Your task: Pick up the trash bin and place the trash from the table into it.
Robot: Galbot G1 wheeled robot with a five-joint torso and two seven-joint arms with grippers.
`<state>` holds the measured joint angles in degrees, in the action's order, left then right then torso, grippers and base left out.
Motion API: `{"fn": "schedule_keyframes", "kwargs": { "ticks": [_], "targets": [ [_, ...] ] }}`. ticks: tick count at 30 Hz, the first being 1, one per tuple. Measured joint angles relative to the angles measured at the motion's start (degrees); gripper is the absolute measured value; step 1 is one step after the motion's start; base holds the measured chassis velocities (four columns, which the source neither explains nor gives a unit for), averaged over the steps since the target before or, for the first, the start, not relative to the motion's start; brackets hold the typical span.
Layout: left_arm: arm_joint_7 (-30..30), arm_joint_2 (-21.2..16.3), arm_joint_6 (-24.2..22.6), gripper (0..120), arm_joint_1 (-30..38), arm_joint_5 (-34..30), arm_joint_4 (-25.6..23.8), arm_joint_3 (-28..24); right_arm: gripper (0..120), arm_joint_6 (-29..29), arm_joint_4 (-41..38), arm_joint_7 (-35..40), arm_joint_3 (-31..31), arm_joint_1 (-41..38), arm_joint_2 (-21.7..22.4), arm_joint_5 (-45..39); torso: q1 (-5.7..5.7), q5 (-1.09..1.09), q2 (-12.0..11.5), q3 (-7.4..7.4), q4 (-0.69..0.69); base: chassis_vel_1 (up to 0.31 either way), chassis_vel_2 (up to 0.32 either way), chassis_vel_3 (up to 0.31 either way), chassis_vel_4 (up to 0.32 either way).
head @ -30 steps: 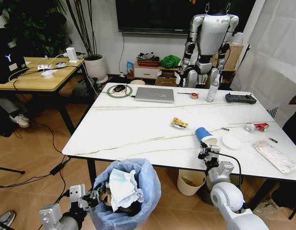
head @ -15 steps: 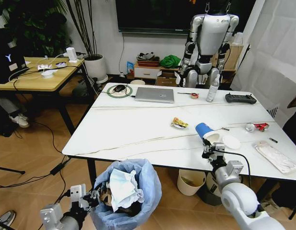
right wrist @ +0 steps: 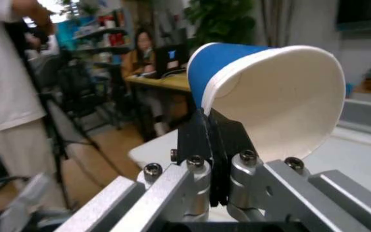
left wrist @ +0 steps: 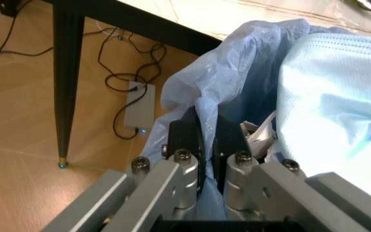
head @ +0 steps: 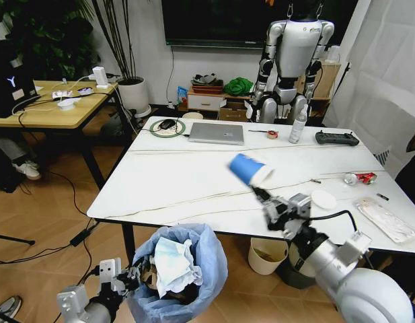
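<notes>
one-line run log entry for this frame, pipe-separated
left gripper: shut on trash bin rim, below table edge | right gripper: shut on blue paper cup, lifted, tilted | white round lid: on table

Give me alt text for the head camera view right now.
The right gripper holds a blue paper cup by its rim, tilted above the white table. Below the table's near edge, the left gripper grips the trash bin by its blue bag.
</notes>
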<state>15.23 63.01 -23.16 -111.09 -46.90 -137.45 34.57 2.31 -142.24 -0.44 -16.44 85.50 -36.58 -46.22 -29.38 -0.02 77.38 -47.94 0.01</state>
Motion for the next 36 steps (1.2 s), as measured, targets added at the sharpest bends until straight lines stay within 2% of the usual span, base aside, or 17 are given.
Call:
{"fn": "schedule_keyframes", "kwargs": {
  "ticks": [2, 7, 9, 16, 29, 36],
  "targets": [
    [0.06, -0.19, -0.08, 0, 0.08, -0.11, 0.0, -0.03, 0, -0.57, 0.27, -1.5, 1.07, 0.01, 0.39, 0.0, 0.0, 0.01, 0.0, 0.0, -0.01, 0.0, 0.0, 0.0, 0.0],
    [0.29, -1.08, -0.56, 0, 0.01, -0.68, -0.19, -0.22, 0, -4.25, 5.83, -8.89, 8.78, -2.1, 0.3, 1.84, 0.0, 0.03, 0.0, -0.01, -0.02, 0.0, 0.0, 0.0, 0.0],
    [0.3, -1.13, -0.58, 0, -0.03, -0.72, -0.22, -0.23, 0, -4.43, 6.24, -9.27, 9.4, -2.43, 0.13, 1.98, 0.0, 0.03, 0.0, -0.01, -0.01, 0.0, 0.0, 0.0, 0.0],
    [0.37, -1.02, -0.71, 0, -0.14, -0.86, -0.89, -0.28, 0, -5.58, 11.84, -11.2, 19.4, -5.25, -4.03, 7.22, -0.01, 0.02, -0.01, -0.01, -0.02, 0.0, 0.0, 0.0, 0.0],
    [0.6, -0.64, -0.99, 0, -0.4, 0.53, -2.06, -0.61, 0, -4.76, 15.49, -9.28, 25.6, -4.06, -6.62, 13.78, -0.01, 0.01, -0.02, 0.0, -0.01, 0.0, 0.0, 0.0, 0.0],
    [0.46, -0.56, -0.99, 0, -1.12, 1.93, -2.68, -0.65, 0, -4.26, 16.61, -8.33, 25.72, -3.34, -7.27, 16.28, -0.01, 0.02, -0.02, 0.0, -0.01, 0.0, 0.0, 0.0, 0.0]
  ]
}}
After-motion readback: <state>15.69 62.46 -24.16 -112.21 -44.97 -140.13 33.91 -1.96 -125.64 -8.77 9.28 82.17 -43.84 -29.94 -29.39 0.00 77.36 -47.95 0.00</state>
